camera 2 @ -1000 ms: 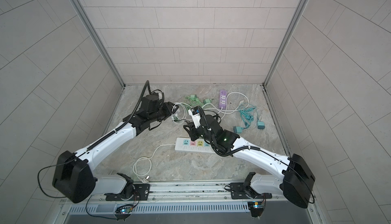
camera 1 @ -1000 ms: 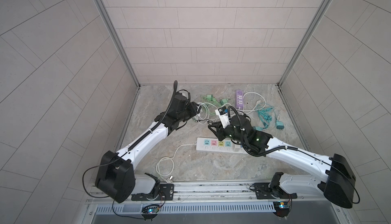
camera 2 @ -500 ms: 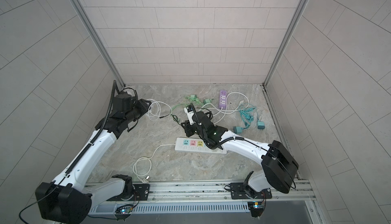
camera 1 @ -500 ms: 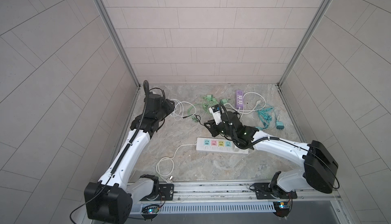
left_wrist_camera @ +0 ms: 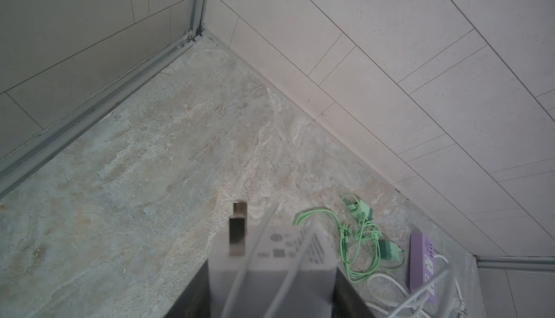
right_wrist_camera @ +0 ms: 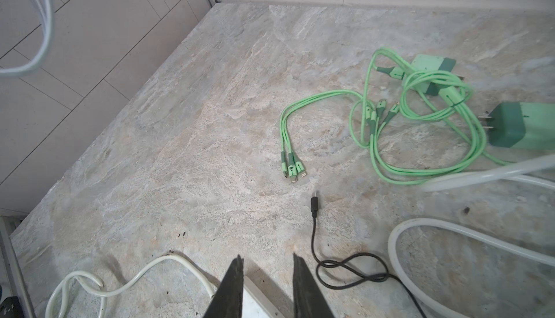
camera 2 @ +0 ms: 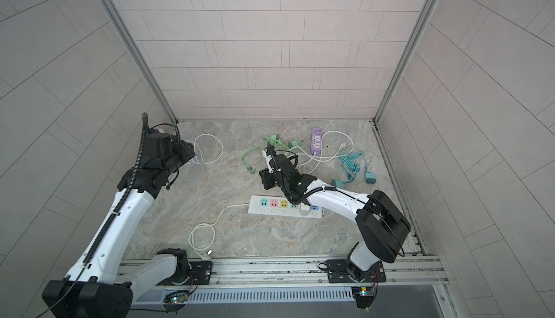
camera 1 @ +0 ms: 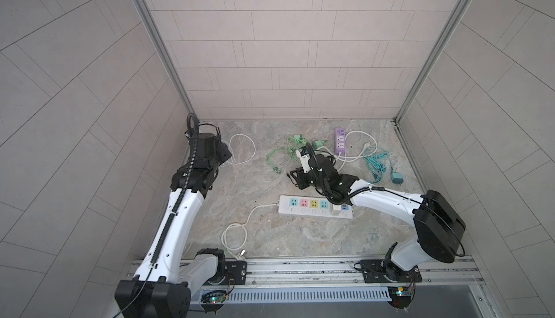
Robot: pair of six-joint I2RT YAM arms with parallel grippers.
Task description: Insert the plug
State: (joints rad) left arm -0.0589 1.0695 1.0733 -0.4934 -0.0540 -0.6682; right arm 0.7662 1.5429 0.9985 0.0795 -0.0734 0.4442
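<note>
One white plastic plug [left_wrist_camera: 300, 250] clamped in left gripper [left_wrist_camera: 271, 271].
White power strip [camera 1: 313, 207] lies crosswise rightward; right gripper [right_wrist_camera: 267, 256], slightly parted, nearer.

Top views look down from above the rail [camera 1: 300, 267]; wrist cameras hug the floor [left_wrist_camera: 120, 181], sharing green cables [right_wrist_camera: 289, 163].

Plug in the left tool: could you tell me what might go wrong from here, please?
The plug sits in the left tool, far from the strip; its trailing cable could snag on the way. The right arm lies over the strip's end, so the arms may collide. The strip looks unheld, so it might slide.
</note>
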